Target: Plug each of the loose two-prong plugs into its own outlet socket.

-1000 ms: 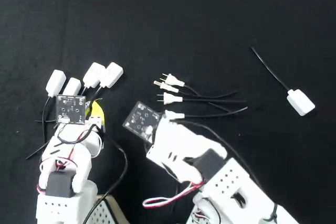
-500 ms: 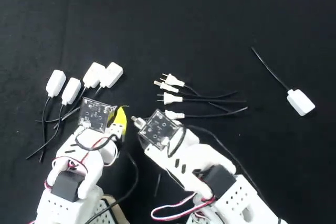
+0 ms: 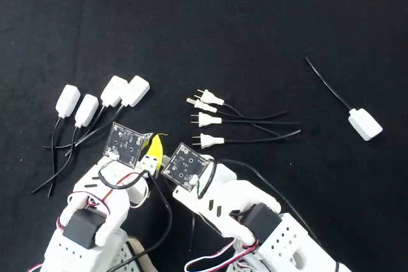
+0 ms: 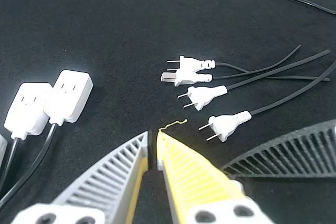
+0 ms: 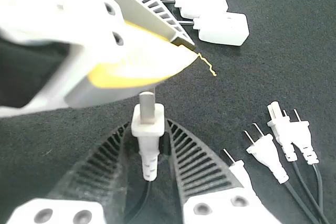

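Four outlet sockets (image 3: 115,90) at table (image 3: 255,36) left, four plugs (image 3: 206,120) mid-table, fifth plug (image 5: 146,145) in right tool (image 5: 148,123), lone socket (image 3: 365,123) far right.

I find no text, number or sign that I can read from here. In the high view, the small circuit board on the left wrist (image 3: 125,139) and the circuit board on the right wrist (image 3: 185,165) carry some tiny pale marks, but they are too small for me to tell whether they are letters. The plug (image 5: 147,129) close to my right wrist camera has only moulded ridges, nothing legible.
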`<state>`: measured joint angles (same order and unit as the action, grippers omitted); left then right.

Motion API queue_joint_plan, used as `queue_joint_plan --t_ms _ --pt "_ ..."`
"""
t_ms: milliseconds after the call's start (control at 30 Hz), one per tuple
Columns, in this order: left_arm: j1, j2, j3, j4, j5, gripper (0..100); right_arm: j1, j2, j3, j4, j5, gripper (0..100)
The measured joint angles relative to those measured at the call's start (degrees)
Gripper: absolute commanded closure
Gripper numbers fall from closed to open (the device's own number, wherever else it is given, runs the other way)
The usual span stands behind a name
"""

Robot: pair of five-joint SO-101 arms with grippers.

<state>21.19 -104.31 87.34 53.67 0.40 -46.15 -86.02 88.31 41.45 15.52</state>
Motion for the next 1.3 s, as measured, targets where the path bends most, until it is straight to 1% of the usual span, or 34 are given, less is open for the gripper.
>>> queue_joint_plan --t_ms 100,267,500,700,900,1167,1300 --pt "0.88 -0.18 0.97 -0.35 0.0 95 0.0 0.0 0.09 0.35 0.09 98.6" --pt "1.67 0.0 4.48 -4.13 -0.44 95 0.09 0.0 0.09 2.99 0.0 98.6" --pt "2.46 -0.18 6.24 -4.84 -0.26 95 0.09 0.0 -3.34 9.76 0.09 98.6" --pt "2.73 -0.18 7.03 -5.01 -0.26 95 0.79 0.0 -4.22 11.08 0.09 98.6" --pt "4.4 -0.18 8.7 -9.85 -0.26 95 2.46 0.09 -9.67 16.79 0.26 98.6" --pt "4.66 -0.18 8.88 -10.11 -0.26 95 2.55 0.09 -10.81 17.49 0.26 98.6" --pt "6.24 -0.18 8.97 -9.76 -0.35 95 2.73 0.09 -13.27 19.08 0.26 98.6"
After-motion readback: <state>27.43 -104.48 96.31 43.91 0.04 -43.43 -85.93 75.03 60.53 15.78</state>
